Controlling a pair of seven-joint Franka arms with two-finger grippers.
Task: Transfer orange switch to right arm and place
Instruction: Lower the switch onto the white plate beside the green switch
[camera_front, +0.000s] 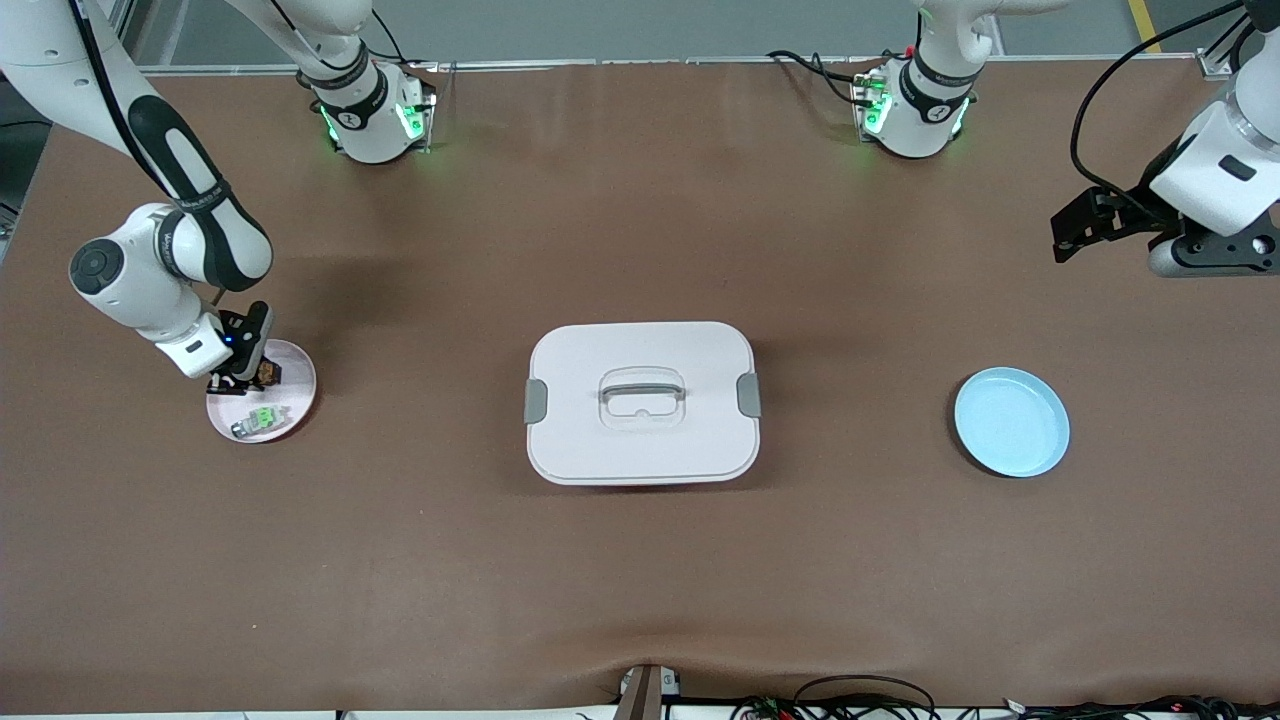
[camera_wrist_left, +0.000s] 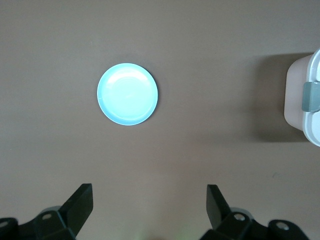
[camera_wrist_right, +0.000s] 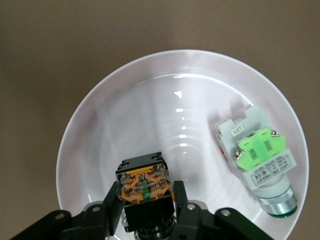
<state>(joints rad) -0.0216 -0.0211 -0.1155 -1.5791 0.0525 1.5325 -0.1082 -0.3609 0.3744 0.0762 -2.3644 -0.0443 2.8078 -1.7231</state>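
Wrist view shows right pincer (camera_wrist_right: 148, 206) clamping orange switch (camera_wrist_right: 144, 186); left pincer (camera_wrist_left: 150, 207) gapes.

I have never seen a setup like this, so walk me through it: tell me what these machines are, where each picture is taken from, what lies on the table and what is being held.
These are two white robot arms bolted along one edge of a brown table, each ending in a two-finger gripper. The wide picture comes from a high camera facing the arms; the other two come from cameras on the arms' wrists.

In the middle sits a white lidded box with a handle. Toward the left arm's end lies a blue plate with nothing on it. Toward the right arm's end is a pink plate holding a pale green-centred switch.

The right gripper is down in the pink plate, its fingers closed on the black orange switch. The left gripper waits open in the air, its camera looking down on the blue plate.
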